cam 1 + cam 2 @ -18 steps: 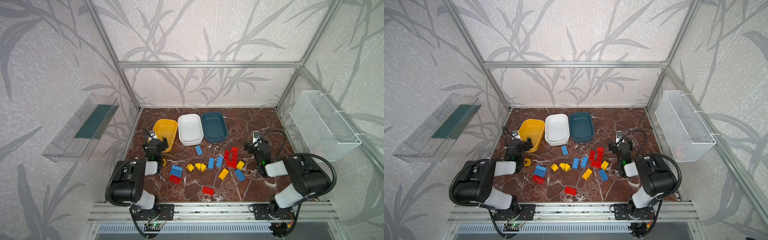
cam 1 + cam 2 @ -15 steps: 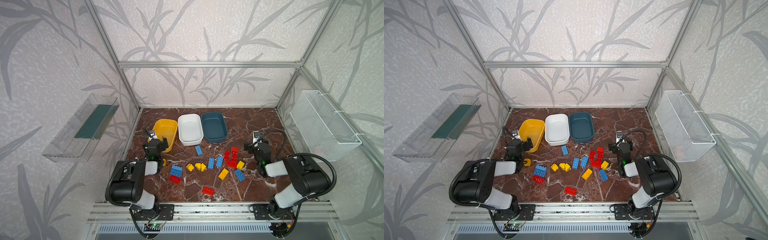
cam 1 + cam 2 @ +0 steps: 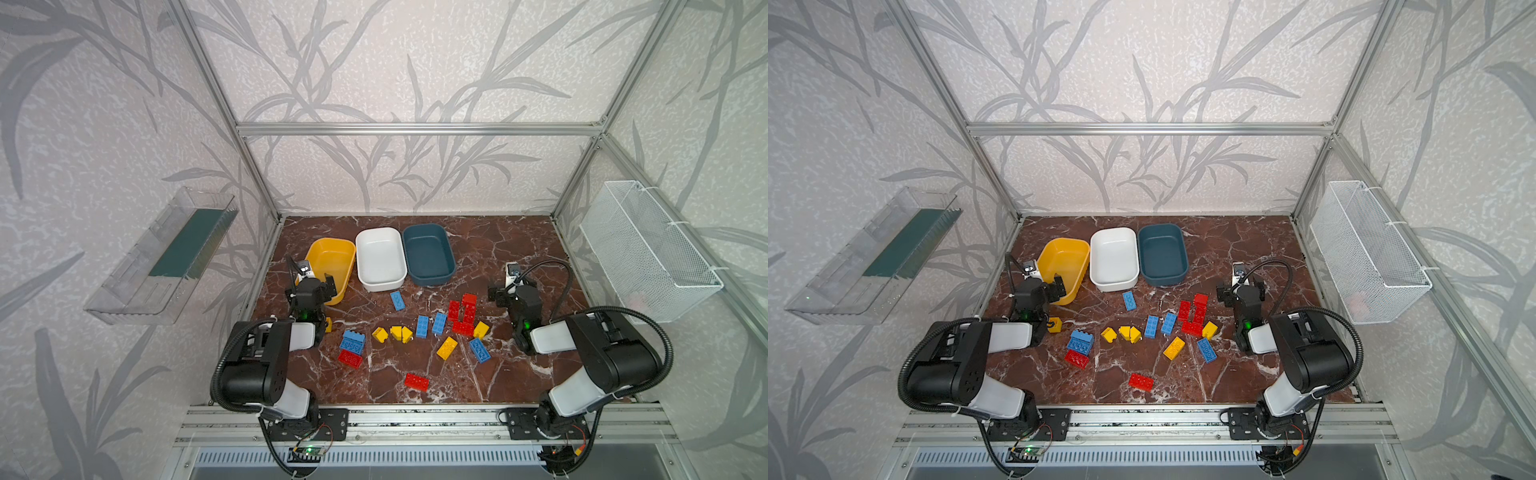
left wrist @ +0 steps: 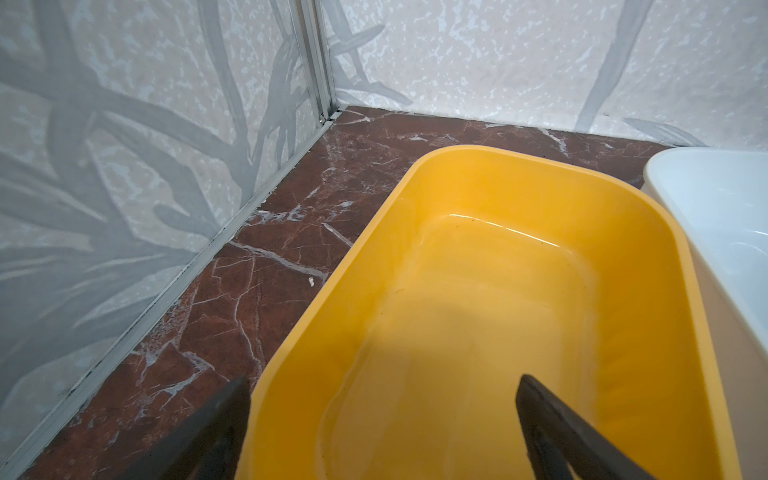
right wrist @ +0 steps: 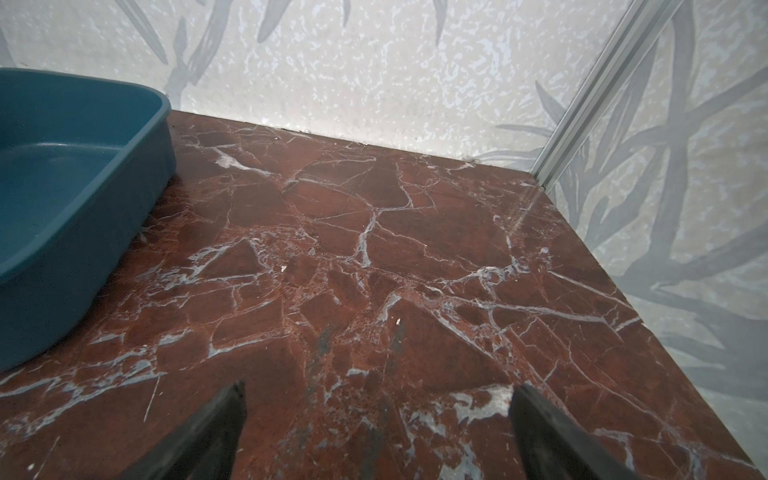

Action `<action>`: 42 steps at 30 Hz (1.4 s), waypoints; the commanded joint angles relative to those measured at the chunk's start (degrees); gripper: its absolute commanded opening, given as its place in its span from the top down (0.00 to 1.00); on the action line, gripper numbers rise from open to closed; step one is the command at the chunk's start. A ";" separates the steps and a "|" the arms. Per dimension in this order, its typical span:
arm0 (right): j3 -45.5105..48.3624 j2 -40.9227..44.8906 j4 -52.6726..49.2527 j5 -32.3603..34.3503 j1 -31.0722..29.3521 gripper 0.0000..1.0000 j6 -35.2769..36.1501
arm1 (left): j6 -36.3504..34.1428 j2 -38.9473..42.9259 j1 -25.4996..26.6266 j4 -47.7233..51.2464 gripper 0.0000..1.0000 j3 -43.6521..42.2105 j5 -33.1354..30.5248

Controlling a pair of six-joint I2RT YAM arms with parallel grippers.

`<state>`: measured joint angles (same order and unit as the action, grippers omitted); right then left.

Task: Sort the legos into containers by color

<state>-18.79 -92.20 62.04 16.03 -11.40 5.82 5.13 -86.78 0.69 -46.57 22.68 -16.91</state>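
Observation:
Red, yellow and blue legos lie scattered on the marble table: a red cluster (image 3: 463, 309), yellow wedges (image 3: 395, 333), a blue stack (image 3: 352, 341), a lone red brick (image 3: 416, 381) near the front. Behind them stand the three containers, all empty: yellow tub (image 3: 332, 259), white tub (image 3: 380, 257), teal tub (image 3: 428, 253). My left gripper (image 3: 311, 284) (image 4: 382, 386) is open and empty, one finger over the yellow tub's (image 4: 478, 249) near end. My right gripper (image 3: 514, 287) (image 5: 378, 390) is open and empty over bare marble, right of the red cluster and the teal tub (image 5: 62, 187).
A clear wall tray (image 3: 166, 257) hangs on the left wall and a white wire basket (image 3: 648, 249) on the right wall. Aluminium frame posts stand at the back corners. A small yellow brick (image 3: 328, 324) lies beside the left arm.

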 commanded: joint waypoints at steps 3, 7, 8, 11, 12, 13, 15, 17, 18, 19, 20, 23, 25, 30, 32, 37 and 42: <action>-0.12 0.11 1.06 1.03 0.13 0.01 0.07 | -0.12 -0.23 0.05 0.62 0.01 0.61 -0.87; -0.18 0.18 1.02 1.06 0.15 0.01 0.06 | -0.12 -0.22 0.02 0.62 0.01 0.61 -0.89; -0.28 0.18 0.81 0.94 0.15 0.01 0.00 | -0.12 -0.18 0.07 0.60 0.01 0.61 -0.85; -0.73 0.45 -0.55 0.11 0.75 0.01 -0.54 | -0.13 -0.23 0.07 0.58 0.01 0.61 -0.93; -0.73 0.38 -0.60 -0.05 0.85 0.01 -0.64 | -0.16 -0.18 0.04 0.62 0.01 0.61 -0.90; -0.73 0.44 -0.52 -0.04 0.83 0.01 -0.55 | -0.12 -0.23 0.09 0.56 0.01 0.68 -0.88; -0.64 0.47 -0.45 -0.07 0.81 0.01 -0.60 | -0.05 -0.23 0.09 0.62 0.01 0.66 -0.80; -0.17 0.54 0.55 0.21 0.68 0.01 -0.35 | -0.03 -0.16 0.08 0.79 0.01 0.70 -0.83; 0.27 1.17 1.04 0.36 0.40 0.01 0.09 | -0.03 -0.18 0.06 0.81 0.01 0.70 -0.75; 0.62 1.96 0.90 0.44 0.08 0.01 0.28 | -0.09 -0.18 -0.01 0.72 0.01 0.70 -0.70; 1.50 2.50 2.13 0.68 0.06 0.01 0.33 | -0.07 -0.20 0.02 0.73 0.01 0.71 -0.68; 2.17 7.57 -0.13 5.45 -2.94 0.01 2.95 | -0.03 -0.16 -0.07 0.76 0.01 0.64 -0.68; 0.14 14.26 -9.54 6.53 -5.50 0.01 4.26 | -0.05 -0.15 -0.05 0.72 0.01 0.66 -0.64; -8.38 30.88 -41.92 1.65 -7.76 0.01 -4.51 | 0.40 0.16 0.67 0.17 0.01 0.42 -4.60; -11.88 36.75 -52.27 -0.70 -8.02 0.01 -8.82 | 0.28 1.70 1.42 -1.40 0.01 -1.28 -5.77; -16.24 47.00 -67.37 -4.35 -10.72 0.00 -13.23 | -0.30 10.43 3.09 -0.09 0.01 -4.23 -12.20; -20.94 48.54 -80.16 -4.15 -14.10 0.08 -19.35 | 10.37 18.60 2.52 46.47 0.01 16.99 -9.72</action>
<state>-37.58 -43.38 -4.43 12.78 -24.08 -8.43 9.61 -71.00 3.49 -23.57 29.54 -26.50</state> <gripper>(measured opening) 0.927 0.992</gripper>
